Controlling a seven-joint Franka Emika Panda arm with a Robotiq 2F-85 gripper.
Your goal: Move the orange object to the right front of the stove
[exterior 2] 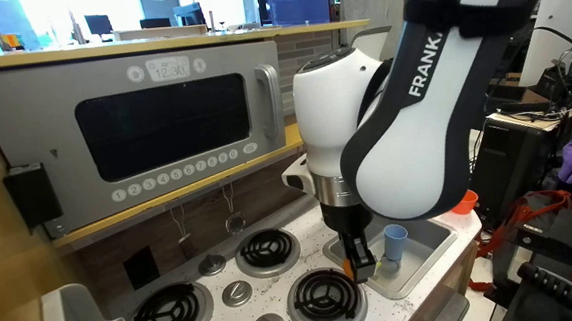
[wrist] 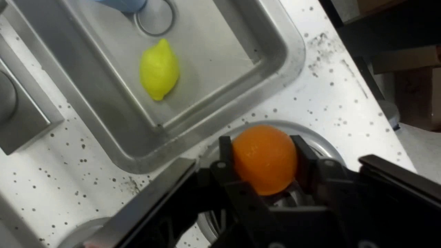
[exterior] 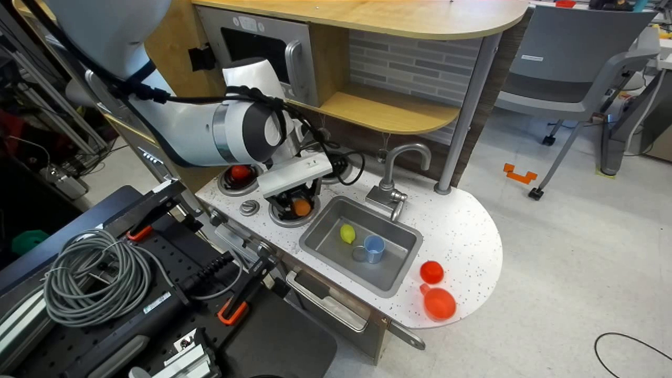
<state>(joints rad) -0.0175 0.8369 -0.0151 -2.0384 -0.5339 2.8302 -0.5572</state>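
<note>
1. Low in the wrist view, right of centre, we have the gripper [wrist: 262, 147] pinched on the toy orange [wrist: 266, 162]: one fingertip [wrist: 225, 148] meets its left side, the other its right, and the fruit bulges past both tips toward the top of the frame.
2. In both exterior views we place it at the stove's [exterior 2: 269, 295] front burner [exterior 2: 326, 296] beside the sink [exterior: 408, 262]. The wrist view shows that burner's silver ring behind the fruit; whether fruit and coils touch, we cannot tell.
3. Left of the gripper in an exterior view, we note a red toy piece [exterior: 240, 172] on another burner and, lower, a control knob [exterior: 249, 208]. The countertop's [exterior: 472, 236] front edge slants from there toward the bottom right, near the front burner.
4. Just right of that burner comes the sink rim, with a narrow speckled strip between the two. Inside the basin we see a toy lemon [exterior: 347, 233] and a blue cup [exterior: 374, 248].
5. Above the basin rises the faucet [exterior: 420, 151]; a loop of the robot arm's [exterior: 199, 131] black cables [exterior: 257, 95] hangs to its left.
6. Farther right, the countertop widens to a rounded end, with two red-orange toy pieces [exterior: 440, 304] near its lower edge.
</note>
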